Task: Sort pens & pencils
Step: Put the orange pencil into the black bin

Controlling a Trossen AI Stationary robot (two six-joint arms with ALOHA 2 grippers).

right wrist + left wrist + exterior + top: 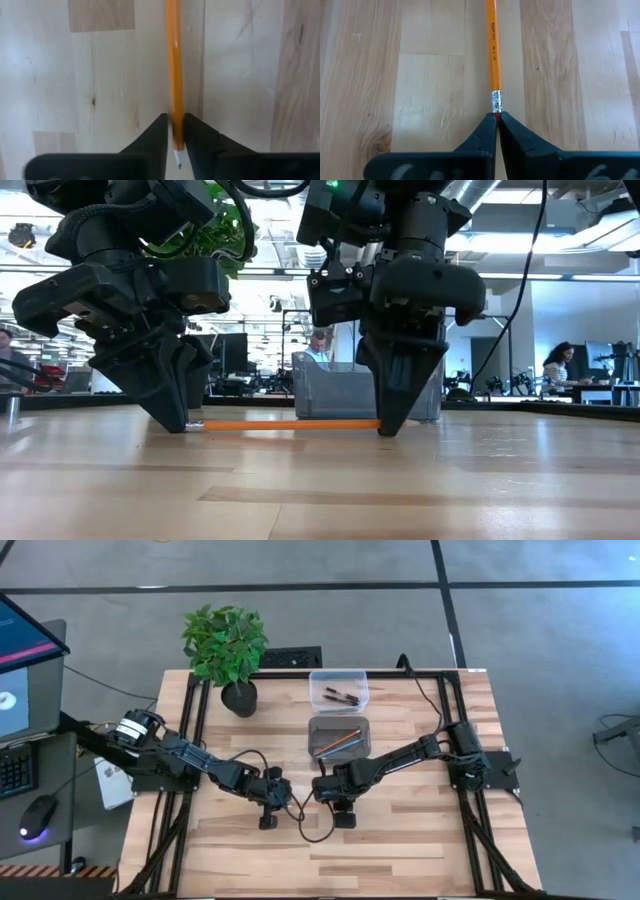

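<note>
nearest to you, low over the table's (420,840) front middle, both grippers sit on one orange pencil (290,424). the left gripper (497,116) has its fingers pressed together on the eraser end, red tip pinched just behind the metal band. the right gripper (175,131) is clamped round the shaft near the sharpened point, which pokes through between its fingers.

key relation: the pencil's long axis runs straight from one gripper to the other, lying flat along the wood across the table's width. eraser toward the left arm, point toward the right. each arm holds its own end, so neither is nearer.

look of it: plain orange barrel, small dark print, silver ferrule, straight and unbroken.

farther back, the grey bin (338,736) already holds an orange pencil and another stick laid slantwise. beyond it the clear bin (338,690) holds dark pens (341,695). the right arm reaches in from the bins' side; you'd judge it better placed to carry, once the left lets go. potted plant (226,648) at the far left corner.
</note>
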